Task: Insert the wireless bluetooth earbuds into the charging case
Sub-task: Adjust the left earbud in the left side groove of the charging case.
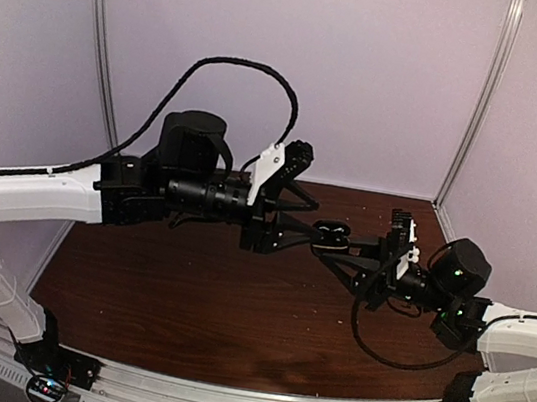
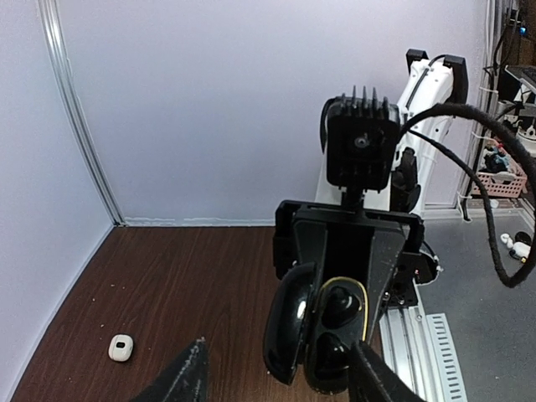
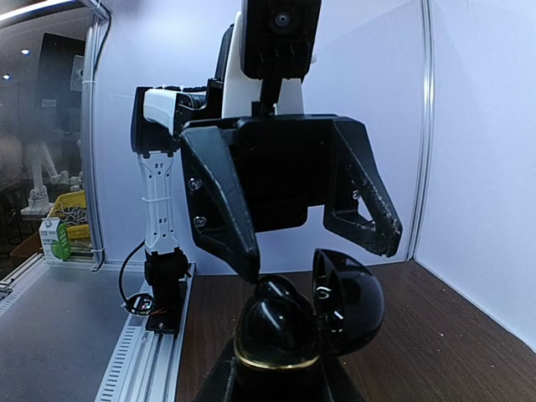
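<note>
My right gripper [image 1: 341, 244] is shut on a glossy black charging case [image 2: 331, 331] with a gold rim and holds it in the air over the table's middle. The case's lid [image 3: 347, 301] is hinged open. Two rounded black earbuds [image 2: 339, 306] sit in its wells, and they also show in the right wrist view [image 3: 280, 318]. My left gripper [image 1: 290, 227] is open and empty, with its fingertips [image 3: 247, 260] to either side of the case, one close to the earbuds. No white earbuds with stems can be made out.
A small white rounded object [image 2: 121, 347] lies on the brown table [image 2: 184, 285] towards the back; I cannot tell what it is. White walls close the table at the back and sides. A metal rail [image 1: 249, 400] runs along the near edge.
</note>
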`<state>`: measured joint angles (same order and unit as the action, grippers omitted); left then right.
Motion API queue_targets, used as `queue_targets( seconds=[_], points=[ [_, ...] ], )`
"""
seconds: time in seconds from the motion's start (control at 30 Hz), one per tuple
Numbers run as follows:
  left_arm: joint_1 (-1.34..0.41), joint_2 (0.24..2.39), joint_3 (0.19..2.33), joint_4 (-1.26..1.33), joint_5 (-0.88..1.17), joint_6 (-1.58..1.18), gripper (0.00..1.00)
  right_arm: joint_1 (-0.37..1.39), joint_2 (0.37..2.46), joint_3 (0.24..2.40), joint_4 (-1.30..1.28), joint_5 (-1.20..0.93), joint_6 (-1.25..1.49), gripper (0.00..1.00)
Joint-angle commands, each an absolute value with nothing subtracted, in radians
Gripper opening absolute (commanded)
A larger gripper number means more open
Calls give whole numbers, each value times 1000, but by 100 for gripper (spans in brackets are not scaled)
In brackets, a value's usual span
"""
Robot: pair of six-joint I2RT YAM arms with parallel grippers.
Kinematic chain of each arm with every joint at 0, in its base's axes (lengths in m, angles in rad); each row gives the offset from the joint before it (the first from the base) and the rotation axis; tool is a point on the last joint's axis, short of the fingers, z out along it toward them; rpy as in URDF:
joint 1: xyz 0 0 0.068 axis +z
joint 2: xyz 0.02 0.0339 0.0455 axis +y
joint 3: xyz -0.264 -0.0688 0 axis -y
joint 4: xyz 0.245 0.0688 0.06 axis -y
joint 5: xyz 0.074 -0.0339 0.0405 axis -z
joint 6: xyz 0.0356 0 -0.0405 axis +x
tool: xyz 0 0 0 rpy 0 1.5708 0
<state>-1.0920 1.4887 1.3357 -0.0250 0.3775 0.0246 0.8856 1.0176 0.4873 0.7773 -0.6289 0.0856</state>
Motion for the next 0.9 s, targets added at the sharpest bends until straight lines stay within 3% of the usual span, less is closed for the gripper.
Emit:
queue_targets(
  seconds=[0.0, 0.4, 0.87],
  points=[
    [-1087, 1500, 1363, -27, 372, 21, 58, 887, 994, 512, 799, -635, 83, 0],
    [-1076, 1401, 1281, 28, 419, 71, 65, 887, 978, 500, 777, -576, 115, 0],
    [-1075, 1487, 1324, 15, 559, 101, 69, 887, 1007, 545, 748, -638, 122, 0]
  ],
)
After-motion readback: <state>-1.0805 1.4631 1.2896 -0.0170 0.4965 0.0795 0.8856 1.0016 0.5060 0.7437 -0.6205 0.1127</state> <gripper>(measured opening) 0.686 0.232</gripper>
